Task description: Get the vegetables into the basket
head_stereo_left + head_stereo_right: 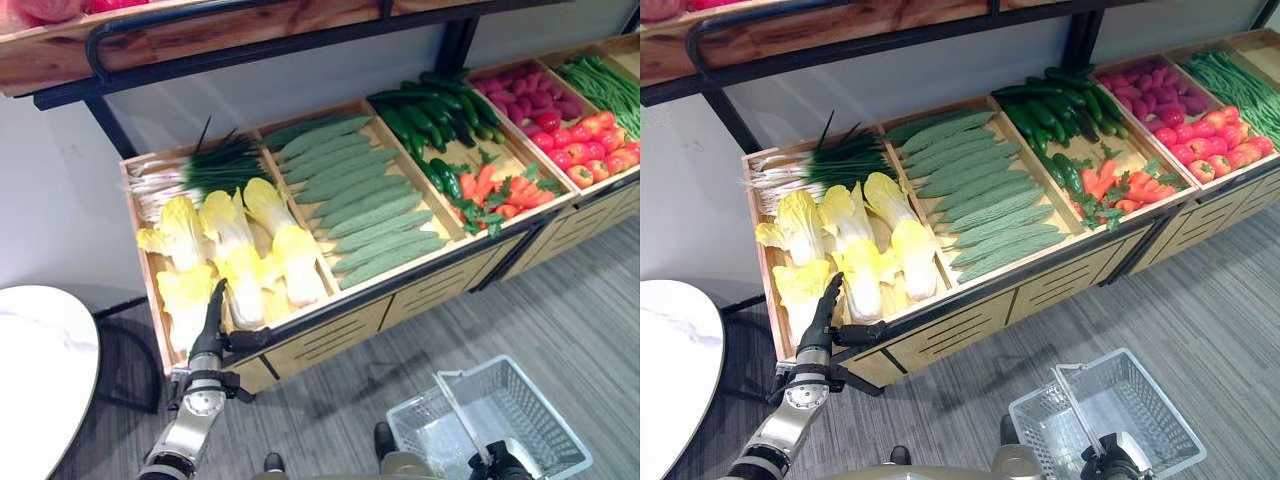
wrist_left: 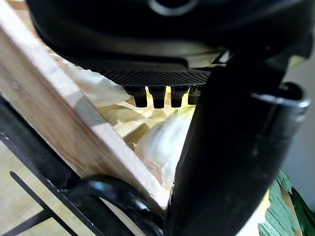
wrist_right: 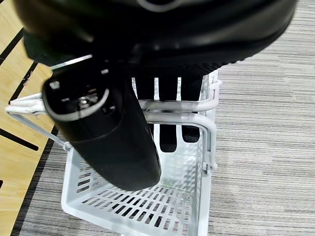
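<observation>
Left eye view: my left hand reaches over the front lip of the slanted wooden produce stand, its fingers stretched straight out onto the pale yellow-and-white napa cabbages in the nearest compartment. Behind the cabbages lie green onions with white stalks. The next compartment holds ridged light-green gourds. Further along are dark green cucumbers, orange carrots with leafy tops, purple-red round vegetables, red tomatoes and long green beans. The white wire-mesh shopping basket hangs from my right hand above the grey striped floor, well apart from the stand, with no vegetable in it. A round white tabletop sits at my far left.

Right eye view: same layout. My right hand shows at the bottom edge, at the basket's near end.

Left wrist view: my fingertips are extended in a row, not curled, lying against the cabbage leaves just past the stand's wooden edge; my thumb stands apart. I have hold of nothing.

Right wrist view: my right-hand fingers are curled round the basket's white wire handles, thumb on the near side. The basket hangs beneath, its mesh bottom bare.
</observation>
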Robot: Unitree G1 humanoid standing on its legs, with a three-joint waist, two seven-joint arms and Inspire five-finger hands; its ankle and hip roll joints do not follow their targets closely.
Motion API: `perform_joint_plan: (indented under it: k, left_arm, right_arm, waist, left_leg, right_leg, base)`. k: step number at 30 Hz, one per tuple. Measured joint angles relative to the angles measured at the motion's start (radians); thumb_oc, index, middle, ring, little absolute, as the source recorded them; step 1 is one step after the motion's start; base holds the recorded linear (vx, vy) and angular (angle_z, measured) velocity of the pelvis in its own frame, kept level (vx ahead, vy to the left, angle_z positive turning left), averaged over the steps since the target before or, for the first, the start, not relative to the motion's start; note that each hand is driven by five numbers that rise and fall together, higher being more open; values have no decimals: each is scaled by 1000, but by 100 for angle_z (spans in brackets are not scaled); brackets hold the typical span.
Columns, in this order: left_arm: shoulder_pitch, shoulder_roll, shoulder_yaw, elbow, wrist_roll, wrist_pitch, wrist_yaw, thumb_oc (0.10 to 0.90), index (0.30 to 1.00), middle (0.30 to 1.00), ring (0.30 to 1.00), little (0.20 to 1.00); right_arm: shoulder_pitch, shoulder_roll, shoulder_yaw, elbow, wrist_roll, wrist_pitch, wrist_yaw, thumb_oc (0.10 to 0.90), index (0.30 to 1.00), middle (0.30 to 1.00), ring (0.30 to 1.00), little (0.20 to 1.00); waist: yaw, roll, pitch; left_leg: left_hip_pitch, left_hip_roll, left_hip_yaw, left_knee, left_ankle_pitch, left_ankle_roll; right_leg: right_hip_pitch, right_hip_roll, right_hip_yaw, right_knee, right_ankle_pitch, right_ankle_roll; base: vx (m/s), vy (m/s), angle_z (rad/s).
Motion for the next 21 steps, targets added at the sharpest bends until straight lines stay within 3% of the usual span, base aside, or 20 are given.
perform_joint_plan:
  k: [1,2,3,6,8,9,10,11,12,13,14,15,16,17,18,20,21]
  left_arm:
    - [-12,-11,1,33,0,-8,7,900,1000,1000,1000,1000]
    - [-28,-18,0,68,8,-10,12,620,607,607,607,607]
    - [-41,-22,0,97,10,-17,20,400,300,300,300,300]
    - [-94,-58,-3,219,4,-55,29,400,300,300,300,300]
    - [-148,-89,-1,291,-14,-58,96,400,300,300,300,300]
    - [-190,-97,19,354,-28,-55,114,400,300,300,300,300]
    - [-217,-92,28,391,-47,-55,121,400,300,300,300,300]
    - [-260,-63,26,458,-53,-43,141,400,300,300,300,300]
    - [-271,-49,32,477,-62,-25,149,400,300,300,300,300]
    - [-281,-43,40,492,-69,-13,155,400,300,300,300,300]
    - [-305,-50,71,528,-91,3,166,400,300,300,300,300]
    - [-309,-42,80,526,-101,3,170,400,300,300,300,300]
    - [-312,-28,78,521,-102,3,174,400,300,300,300,300]
    - [-323,-7,80,522,-104,4,174,400,300,300,300,300]
    - [-323,0,83,524,-114,4,179,400,300,300,300,300]
    - [-325,10,98,529,-135,31,181,400,300,300,300,300]
    - [-311,-12,123,499,-168,45,199,400,300,300,300,300]
  right_arm:
    - [-1,0,1,9,0,0,-1,400,300,300,300,300]
    - [-5,0,1,18,0,4,-1,400,300,300,300,300]
    - [-6,0,4,19,-1,4,-2,400,300,300,300,300]
    - [-7,-1,42,36,-1,13,-11,400,300,300,300,300]
    - [-29,-1,79,37,-2,12,-16,400,300,300,300,300]
    - [-42,4,78,38,-2,12,-16,400,300,300,300,300]
    - [-52,19,77,45,-2,12,-16,400,300,300,300,300]
    - [-37,50,82,52,-10,10,-8,400,300,300,300,300]
    - [-44,50,87,49,-10,9,-10,400,300,300,300,300]
    - [-50,43,101,46,-10,0,-13,400,300,300,300,300]
    - [-69,16,119,44,-16,-11,-16,400,300,300,300,300]
    - [-70,24,118,47,-18,-7,-14,400,300,300,300,300]
    - [-58,26,113,51,-18,-5,-16,400,300,300,300,300]
    - [-47,30,113,53,-18,-3,-10,400,300,300,300,300]
    - [-45,29,113,55,-18,-3,-11,400,300,300,300,300]
    - [-42,15,114,51,-18,-2,-13,400,300,300,300,300]
    - [-22,-5,114,47,-18,1,-14,400,300,300,300,300]
  waist:
    - [1,3,-7]
    - [2,5,-15]
    - [3,4,-15]
    - [16,2,-29]
    - [18,-8,-35]
    - [21,-1,-42]
    - [22,-4,-50]
    - [0,-68,-70]
    - [-7,-79,-72]
    - [-8,-79,-72]
    - [-1,4,-76]
    - [-3,7,-70]
    - [-9,-16,-67]
    - [-18,-42,-65]
    - [-28,-44,-58]
    - [-37,-32,-55]
    - [-36,-8,-52]
  left_leg:
    - [3,0,2,0,-3,-4]
    - [7,-1,5,0,-8,-11]
    - [7,0,5,0,-8,-11]
    - [5,-3,15,-1,-9,-13]
    - [-28,-3,19,-1,-10,-13]
    - [-50,15,20,-1,-11,-11]
    - [-61,31,19,-1,-12,-17]
    - [-58,7,12,11,-32,-43]
    - [-54,-5,11,31,-30,-32]
    - [-47,-16,13,40,-34,-26]
    - [-49,41,15,7,-41,7]
    - [-59,50,17,9,-38,10]
    - [-59,43,14,0,-40,10]
    - [-51,31,14,0,-45,-5]
    - [-51,35,6,5,-47,-2]
    - [-37,35,10,8,-42,9]
    - [-25,44,9,2,-20,8]
  right_leg:
    - [2,-1,1,0,0,0]
    - [4,-1,4,0,0,0]
    - [3,-4,5,0,0,0]
    - [-7,-7,13,0,-1,1]
    - [-45,-7,14,0,-13,18]
    - [-61,8,1,21,-17,26]
    - [-110,20,-14,131,-33,5]
    - [-123,5,-12,136,-60,-6]
    - [-123,2,-2,121,-61,-5]
    - [-122,5,5,101,-63,0]
    - [-140,61,-15,112,-72,-5]
    - [-169,65,-18,215,-86,-25]
    - [-171,51,-16,286,-126,-16]
    - [-150,34,-14,260,-132,-24]
    - [-136,37,-23,232,-134,-22]
    - [-98,45,-29,174,-119,-18]
    - [-76,56,-32,139,-79,-22]
  base:
    - [14,2,-6]
    - [16,6,-7]
    - [27,14,-6]
    - [23,10,-11]
    - [19,8,-19]
    - [16,6,-13]
    - [0,0,0]
    - [20,9,-9]
    - [27,15,-22]
    - [25,16,-76]
    - [18,14,-65]
    - [17,12,-34]
    - [13,9,15]
    - [13,13,17]
    - [0,0,0]
    - [5,7,-21]
    - [0,6,-20]
